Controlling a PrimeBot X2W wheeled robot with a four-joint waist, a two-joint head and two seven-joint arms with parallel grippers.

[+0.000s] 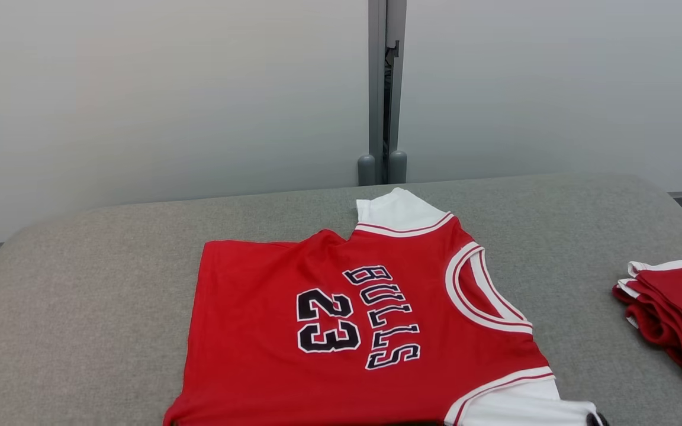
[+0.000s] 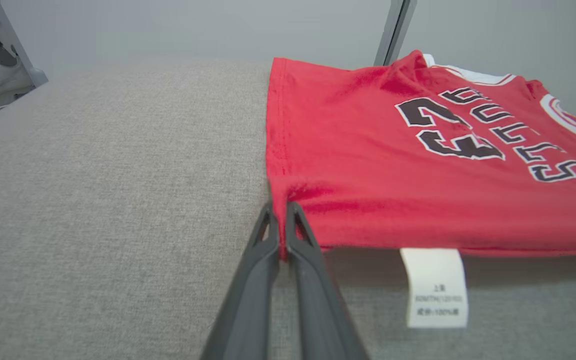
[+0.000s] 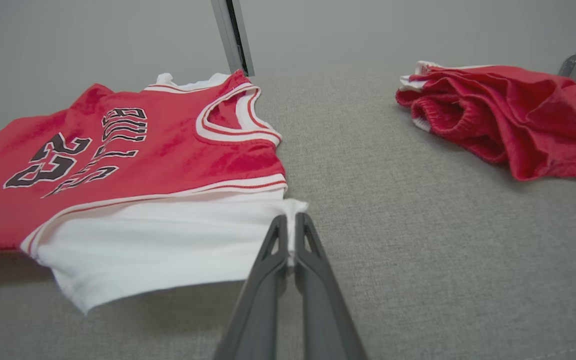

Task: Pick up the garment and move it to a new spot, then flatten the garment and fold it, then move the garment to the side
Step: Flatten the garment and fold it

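The left end effector (image 2: 280, 225) is pinched shut on the near red hem corner of the jersey (image 1: 317, 307). The right end effector (image 3: 290, 235) is pinched shut on its near white sleeve corner. The jersey lies print-up at mid-bench (image 1: 80, 307), with its near edge raised. Well apart to the right lies a red folded pile (image 1: 672, 313).

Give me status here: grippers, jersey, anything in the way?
Left gripper shut on jersey hem corner. Right gripper shut on its white sleeve. Near edge lifted off the grey table, rest lying flat. Red clothes pile at right, well apart.
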